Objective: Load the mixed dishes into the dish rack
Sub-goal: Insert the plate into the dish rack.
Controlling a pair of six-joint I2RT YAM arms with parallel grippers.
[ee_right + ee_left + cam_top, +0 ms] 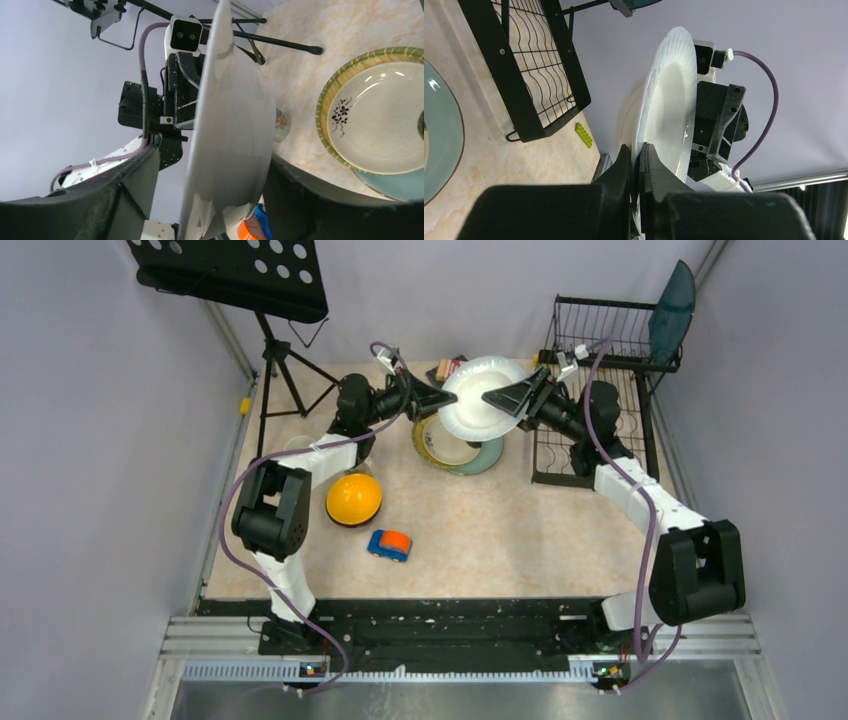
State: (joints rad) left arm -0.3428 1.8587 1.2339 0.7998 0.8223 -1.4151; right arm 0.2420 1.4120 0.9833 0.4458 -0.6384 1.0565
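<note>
Above the bench (pixel 480 530), far centre, the cream plate (pixel 480 395) is clamped by left fingers (pixel 621 167); right fingers (pixel 125 200) straddle it half-open, apparently without grip. Premature left release would drop it.

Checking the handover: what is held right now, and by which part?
The left end effector pinches the cream plate by its rim; the right end effector straddles the opposite rim, not yet clamped.

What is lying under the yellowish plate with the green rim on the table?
A mint-green plate lies under the yellowish plate; only its edge shows at one side. The rest of it, and anything deeper, is covered.
</note>
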